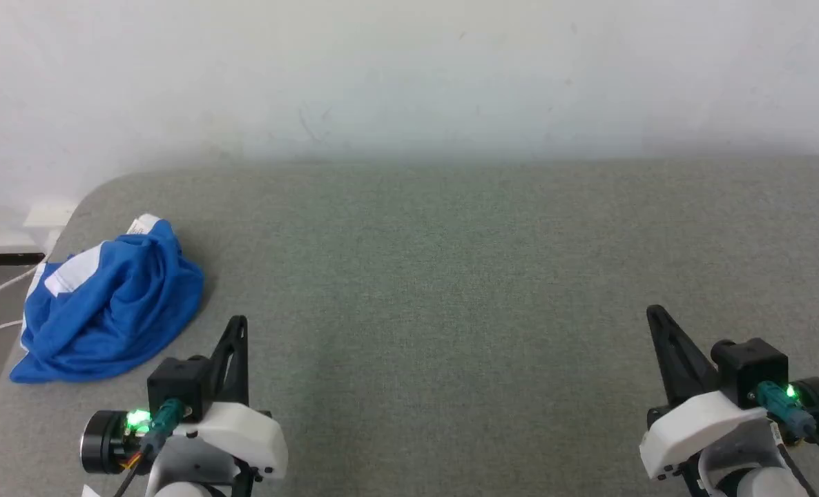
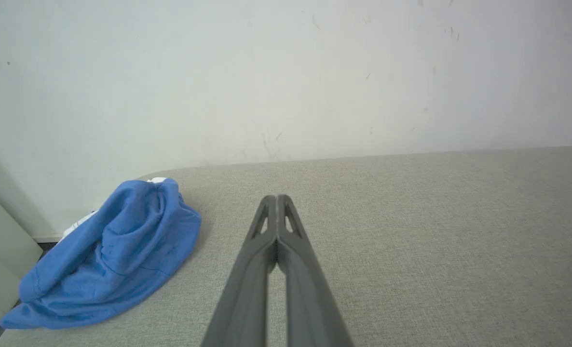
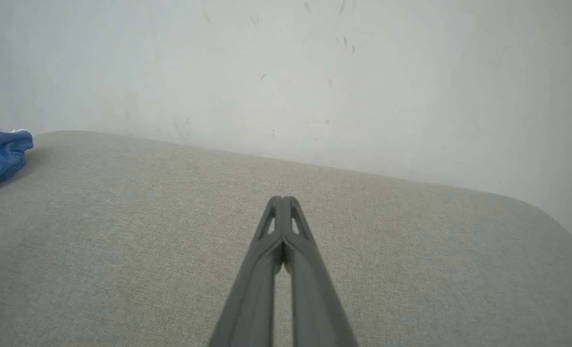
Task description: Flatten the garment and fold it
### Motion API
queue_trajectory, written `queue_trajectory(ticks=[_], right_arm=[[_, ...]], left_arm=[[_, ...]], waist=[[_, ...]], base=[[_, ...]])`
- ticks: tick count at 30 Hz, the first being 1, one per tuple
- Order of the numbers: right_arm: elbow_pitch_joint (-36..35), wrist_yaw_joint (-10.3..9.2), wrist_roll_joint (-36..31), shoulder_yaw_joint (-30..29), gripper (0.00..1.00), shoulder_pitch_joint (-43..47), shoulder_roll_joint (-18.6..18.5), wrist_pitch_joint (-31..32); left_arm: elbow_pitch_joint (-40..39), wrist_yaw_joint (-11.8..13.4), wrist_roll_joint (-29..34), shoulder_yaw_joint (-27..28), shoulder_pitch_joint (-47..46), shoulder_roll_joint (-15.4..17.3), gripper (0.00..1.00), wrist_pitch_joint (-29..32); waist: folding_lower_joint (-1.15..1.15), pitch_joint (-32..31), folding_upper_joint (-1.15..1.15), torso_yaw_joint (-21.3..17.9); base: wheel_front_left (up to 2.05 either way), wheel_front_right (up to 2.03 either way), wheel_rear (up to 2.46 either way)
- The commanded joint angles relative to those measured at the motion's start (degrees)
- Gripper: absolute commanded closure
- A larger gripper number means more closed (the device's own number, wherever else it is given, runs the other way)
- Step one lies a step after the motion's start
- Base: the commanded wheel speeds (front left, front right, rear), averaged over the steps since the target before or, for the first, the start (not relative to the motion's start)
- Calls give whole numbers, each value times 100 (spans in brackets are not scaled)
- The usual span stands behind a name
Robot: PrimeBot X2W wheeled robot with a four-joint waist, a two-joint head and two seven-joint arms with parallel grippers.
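Garment (image 1: 109,310) crumpled at desk (image 1: 451,276) far-left corner, long axis along left edge, white tag end toward far edge. Left end effector (image 2: 277,197) and right end effector (image 3: 282,198): fingers pressed together, empty.

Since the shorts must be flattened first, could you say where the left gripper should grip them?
Probably the raised fold on the right of the garment, the left gripper opening and coming in from the right over the table; the heap bulges there.
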Motion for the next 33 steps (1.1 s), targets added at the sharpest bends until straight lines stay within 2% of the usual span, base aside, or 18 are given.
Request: queue_trajectory(ticks=[1,25,26,33], right_arm=[[-28,-11,-26,-1,100,-83,20,4],[-28,-11,-26,-1,100,-83,20,4],[1,1,2,0,0,2,-1,0],[22,1,-2,-3,0,-8,-4,-27]], left_arm=[[-25,37,21,25,-15,-13,100,2],[-25,37,21,25,-15,-13,100,2],[1,-1,0,-2,0,0,0,0],[26,27,-31,-33,-8,0,0,-43]], waist=[[0,0,0,0],[0,0,0,0],[0,0,0,0],[0,-1,0,10]], base=[[0,0,0],[0,0,0],[0,0,0],[0,0,0]])
